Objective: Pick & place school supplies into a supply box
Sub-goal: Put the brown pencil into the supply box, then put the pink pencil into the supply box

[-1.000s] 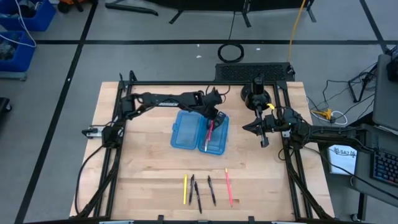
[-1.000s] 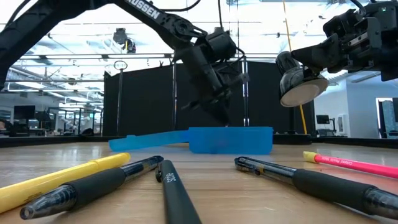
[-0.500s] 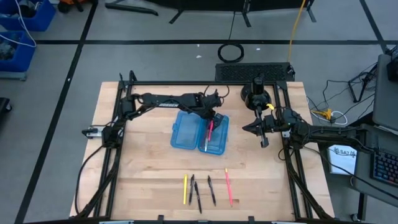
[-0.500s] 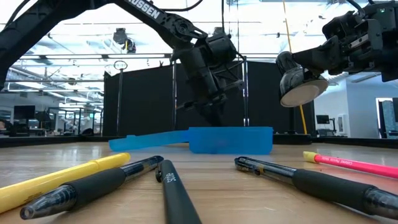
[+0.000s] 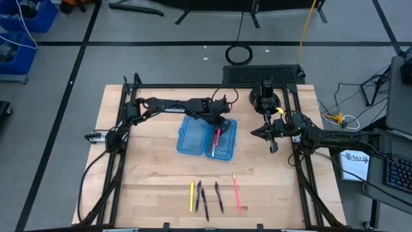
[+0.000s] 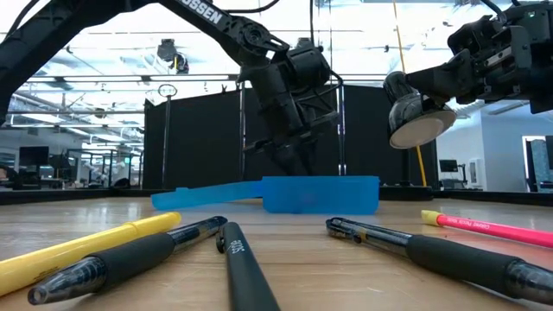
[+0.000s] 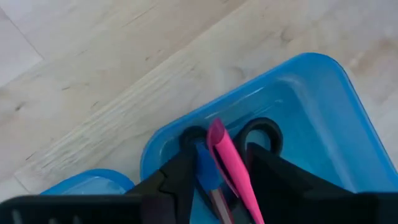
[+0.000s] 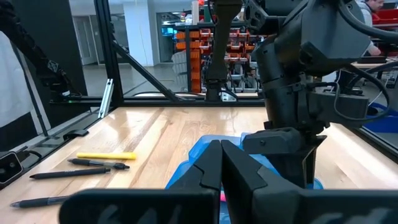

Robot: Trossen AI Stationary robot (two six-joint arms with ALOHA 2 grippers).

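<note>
1. Now a pink pen (image 7: 229, 163) is seen lying in the right half of the supply box (image 5: 192, 136), long axis running front to back.
2. Left gripper (image 7: 219, 177) is parted around it; right gripper (image 5: 262, 132), pressed shut, is held beside the box.

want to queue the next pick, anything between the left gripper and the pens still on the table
Nothing visible. The left gripper hovers over the box, above a pink pen and scissors inside. Bare table separates the box from the pens.
</note>
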